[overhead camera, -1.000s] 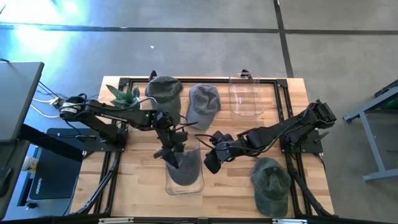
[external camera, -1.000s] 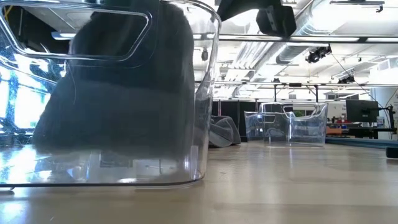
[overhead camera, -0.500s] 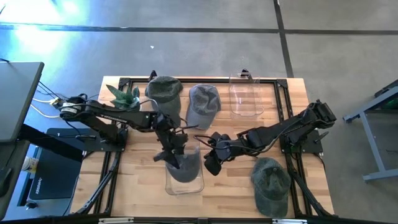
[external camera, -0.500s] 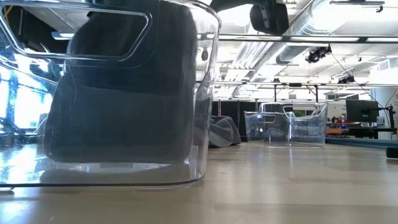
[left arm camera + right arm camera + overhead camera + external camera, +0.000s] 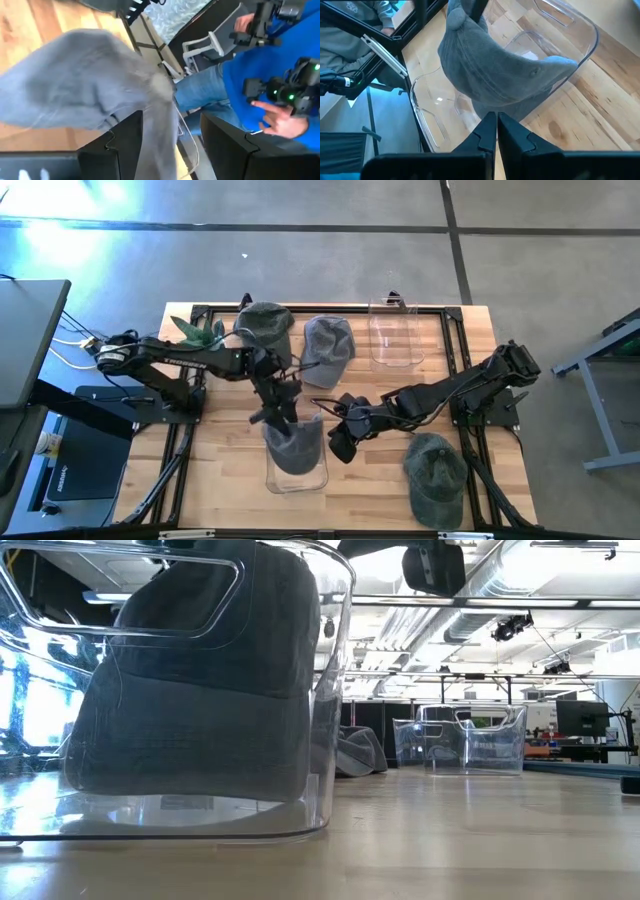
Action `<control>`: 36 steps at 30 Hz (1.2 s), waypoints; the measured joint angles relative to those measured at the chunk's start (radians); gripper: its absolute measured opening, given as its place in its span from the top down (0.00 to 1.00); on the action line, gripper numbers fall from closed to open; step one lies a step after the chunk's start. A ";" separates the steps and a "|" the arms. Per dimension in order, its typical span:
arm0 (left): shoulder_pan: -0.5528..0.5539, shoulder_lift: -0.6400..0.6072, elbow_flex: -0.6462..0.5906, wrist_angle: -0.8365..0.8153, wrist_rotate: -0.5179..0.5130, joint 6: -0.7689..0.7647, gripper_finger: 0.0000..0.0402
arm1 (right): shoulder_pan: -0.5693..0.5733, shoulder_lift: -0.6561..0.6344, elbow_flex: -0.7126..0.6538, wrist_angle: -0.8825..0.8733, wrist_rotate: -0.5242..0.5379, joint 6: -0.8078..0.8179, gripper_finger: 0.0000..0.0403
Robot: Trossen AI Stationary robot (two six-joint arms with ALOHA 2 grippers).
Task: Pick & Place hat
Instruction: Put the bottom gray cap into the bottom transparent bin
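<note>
A grey hat [image 5: 297, 442] hangs inside a clear plastic bin [image 5: 297, 478] at the table's near middle. The low view shows the grey hat [image 5: 190, 690] behind the bin's wall [image 5: 335, 690]. My left gripper [image 5: 275, 415] stands above the bin's far end, part open at the hat's top. My right gripper [image 5: 338, 445] hovers just right of the bin with its fingers shut and touches nothing. Its wrist view shows the hat [image 5: 495, 65] peaked upward in the bin [image 5: 570, 30]. My left gripper [image 5: 170, 145] has a fold of the hat's cloth [image 5: 157, 115] between its two fingers, coming from above and pointing more sideways than down. The hat hangs below the fingers inside the bin. Its lower edge [image 5: 190, 795] is close to the bin's floor; whether it rests there I cannot tell.
A green hat [image 5: 265, 325] and a second grey hat [image 5: 328, 345] lie at the far edge, beside another clear bin [image 5: 395, 335]. Another green hat [image 5: 435, 475] lies near the right corner. A green plant [image 5: 200, 332] is at the far left. A person [image 5: 260, 60] shows beyond the table.
My left gripper has moved a little toward the far edge, still on the hat. The hat first sank deeper into the bin, then its crown rose and bulged toward the bin's right wall. The right arm has kept still.
</note>
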 joint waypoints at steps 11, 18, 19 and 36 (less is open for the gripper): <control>0.078 -0.062 0.191 -0.627 -0.162 0.225 0.52 | 0.003 0.000 0.000 0.001 -0.011 0.000 0.97; -0.009 -0.101 0.365 -1.098 -0.487 0.307 0.53 | 0.002 0.000 0.000 0.001 -0.009 -0.027 0.97; -0.034 -0.119 0.354 -1.119 -0.487 0.298 0.54 | 0.002 0.001 0.000 0.000 -0.004 -0.029 0.96; -0.345 -0.247 -0.039 -0.625 -0.788 -0.078 0.94 | -0.016 0.001 0.000 -0.007 0.060 -0.050 0.97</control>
